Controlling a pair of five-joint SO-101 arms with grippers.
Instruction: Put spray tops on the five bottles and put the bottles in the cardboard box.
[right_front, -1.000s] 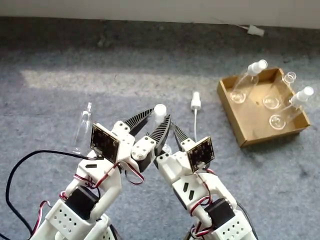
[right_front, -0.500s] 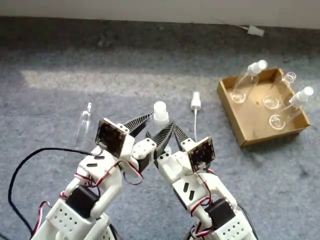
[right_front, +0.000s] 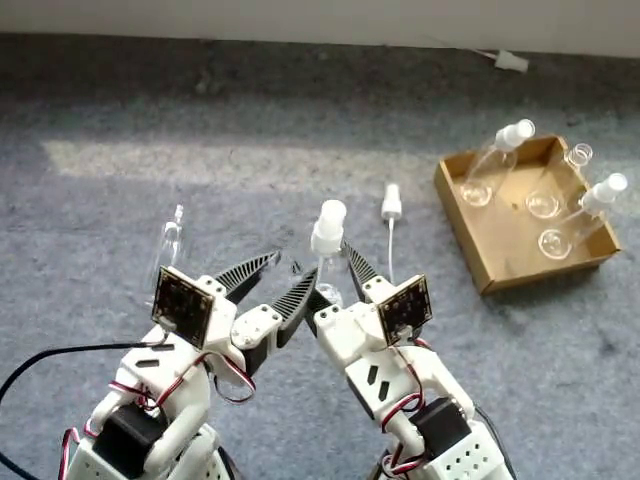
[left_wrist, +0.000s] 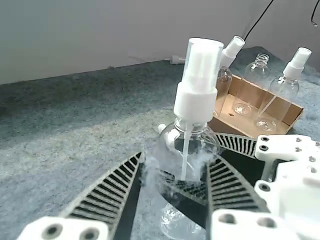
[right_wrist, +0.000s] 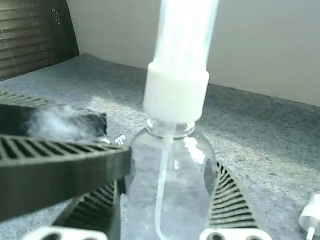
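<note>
Grey short-pile carpet (right_front: 300, 140) covers the work surface and ends at a pale wall (right_front: 300, 15) on the far side. A band of sunlight lies across the carpet.

Near the middle, a clear round plastic bottle (right_front: 327, 262) is held roughly upright. A white spray top sits on its neck and a thin dip tube runs down inside. The right gripper (right_front: 338, 285) pinches the bottle's body between its black ribbed jaws. The left gripper (right_front: 272, 282) sits just beside it with its jaws partly open; whether they touch the bottle cannot be told.

Five bottles can be counted:
- the held one;
- three leaning in the brown cardboard box (right_front: 458, 228) at the right, two with white tops and one with an open neck;
- one bare clear bottle (right_front: 167, 250) lying on the carpet to the left.

One loose white spray top (right_front: 391, 206) lies between the held bottle and the box. A second loose spray top (right_front: 511, 62) lies near the wall.
</note>
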